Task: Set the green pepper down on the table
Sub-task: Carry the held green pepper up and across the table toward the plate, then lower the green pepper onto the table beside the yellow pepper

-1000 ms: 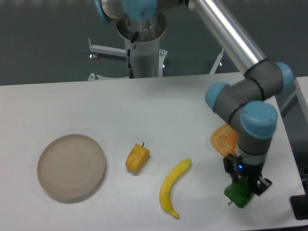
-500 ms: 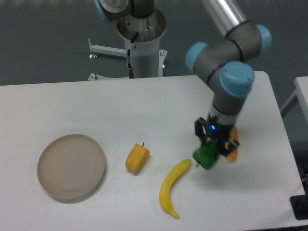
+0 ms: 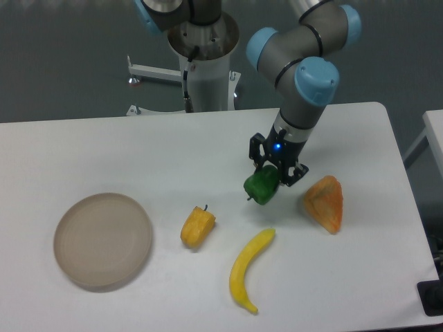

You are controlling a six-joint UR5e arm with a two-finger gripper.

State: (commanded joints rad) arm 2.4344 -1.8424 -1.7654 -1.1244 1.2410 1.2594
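End effector (image 3: 271, 174) gripping glossy lobed green pepper (image 3: 261, 187)

obstacles: banana (image 3: 248, 269), yellow pepper (image 3: 198, 226), orange wedge (image 3: 324, 203) | free: table (image 3: 138, 152) upper-left

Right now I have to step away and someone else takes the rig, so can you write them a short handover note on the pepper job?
Gripper: jaws shut on the green pepper, carried over the middle of the table.
Nearby: the banana lies in front of it, the yellow pepper to the camera's left, the orange wedge-shaped piece to the right, the round plate far left.
Done: pepper grasped and brought over open tabletop.
Left: lower it onto a bare patch, probably further left and back, open the jaws, withdraw.
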